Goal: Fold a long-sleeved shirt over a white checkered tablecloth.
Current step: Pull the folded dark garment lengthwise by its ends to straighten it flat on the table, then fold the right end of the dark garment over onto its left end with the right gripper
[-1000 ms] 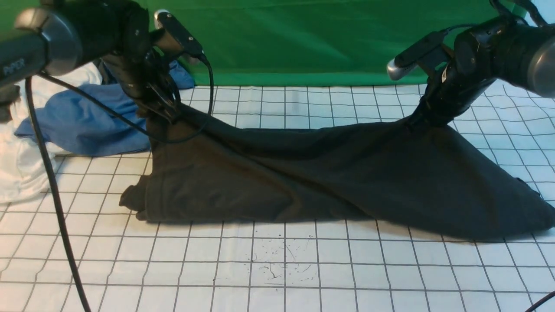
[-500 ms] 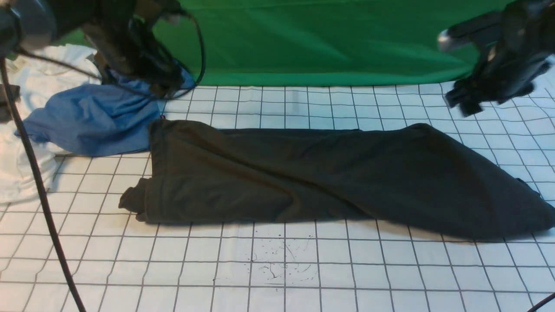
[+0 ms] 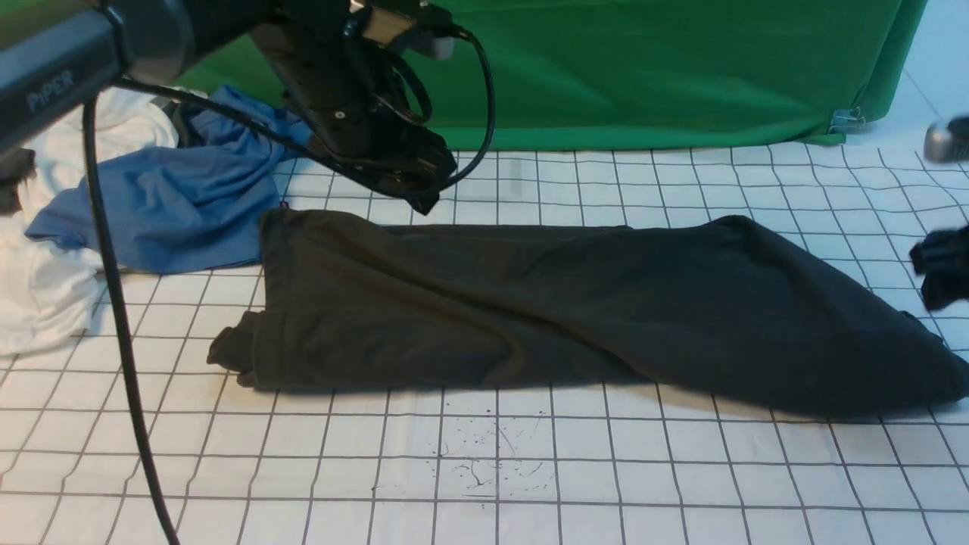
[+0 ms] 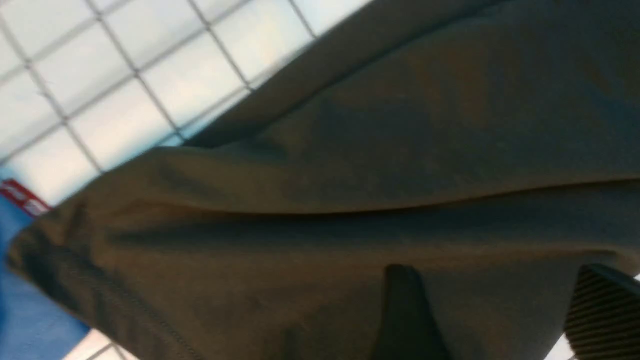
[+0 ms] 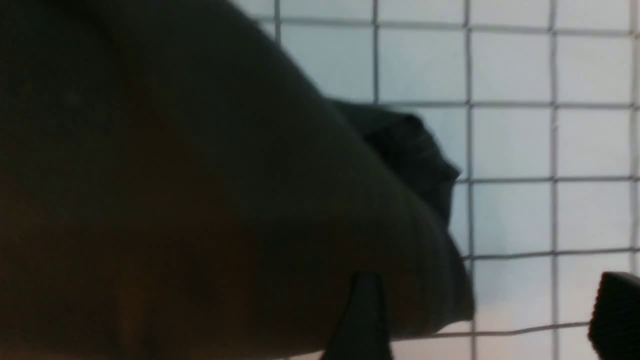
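Both grippers hover open, empty
The left gripper [image 4: 495,300] and right gripper [image 5: 485,305] show parted jaws above the long-sleeved shirt [image 3: 530,303].

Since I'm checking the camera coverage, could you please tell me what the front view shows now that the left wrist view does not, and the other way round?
Only the front view: the green backdrop, the white garment and the right gripper, partly, at the picture's edge.

Only the left wrist view: the red tab's pale marking and the ribbed face of one left fingertip.

Both: the dark shirt, checkered tablecloth and blue shirt.
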